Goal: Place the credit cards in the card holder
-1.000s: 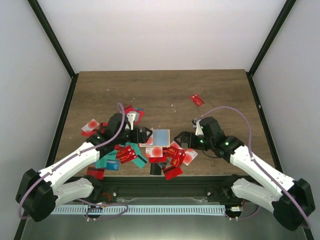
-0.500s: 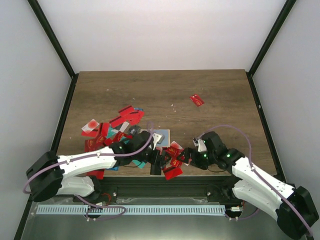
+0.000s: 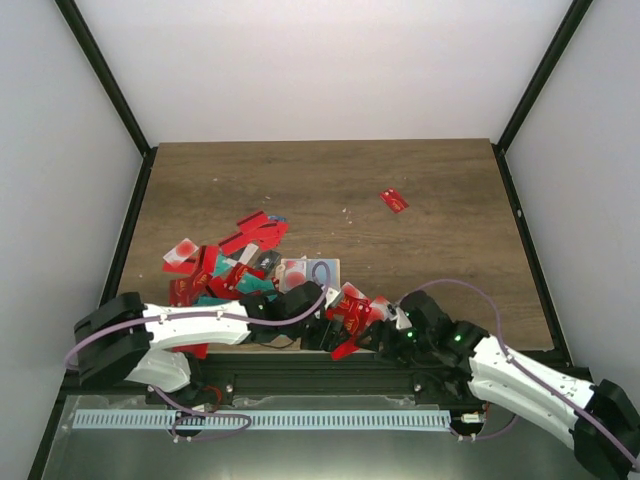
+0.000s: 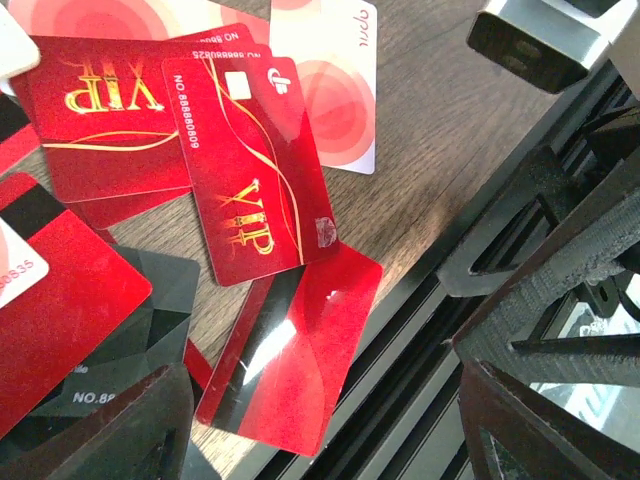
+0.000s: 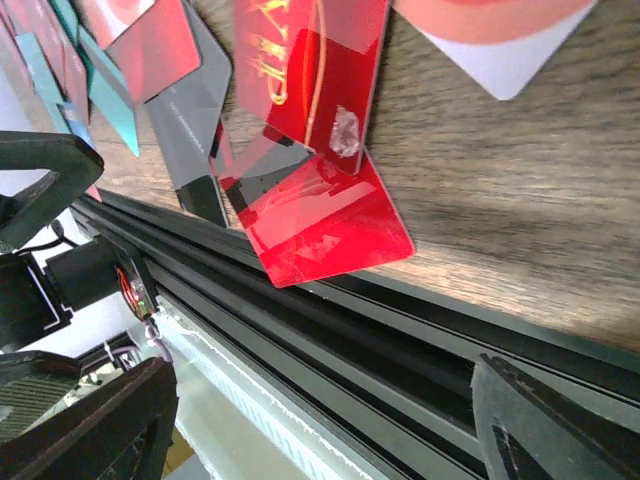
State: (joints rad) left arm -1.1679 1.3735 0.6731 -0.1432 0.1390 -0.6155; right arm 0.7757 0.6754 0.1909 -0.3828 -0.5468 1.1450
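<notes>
Many credit cards [image 3: 235,265], mostly red, lie in a heap at the table's near left. The card holder [image 3: 322,272] lies open just behind the arms, its light blue inside showing. One red card [image 3: 345,347] juts over the near table edge. It shows in the left wrist view [image 4: 290,360] and the right wrist view [image 5: 325,225]. My left gripper [image 3: 318,330] is open, its jaws [image 4: 320,400] wide on either side of that card. My right gripper [image 3: 372,338] is open [image 5: 325,375] and empty, low over the edge rail beside the same card.
A lone red card [image 3: 394,200] lies far back right. A red VIP card [image 4: 250,170] and a white-and-red card [image 4: 330,90] lie beside the overhanging card. The black frame rail [image 5: 400,340] runs right below the table edge. The two grippers are close together.
Both arms have swung down toward the near table edge. The left gripper moved right, away from the holder, and the right gripper moved nearer and lower.
</notes>
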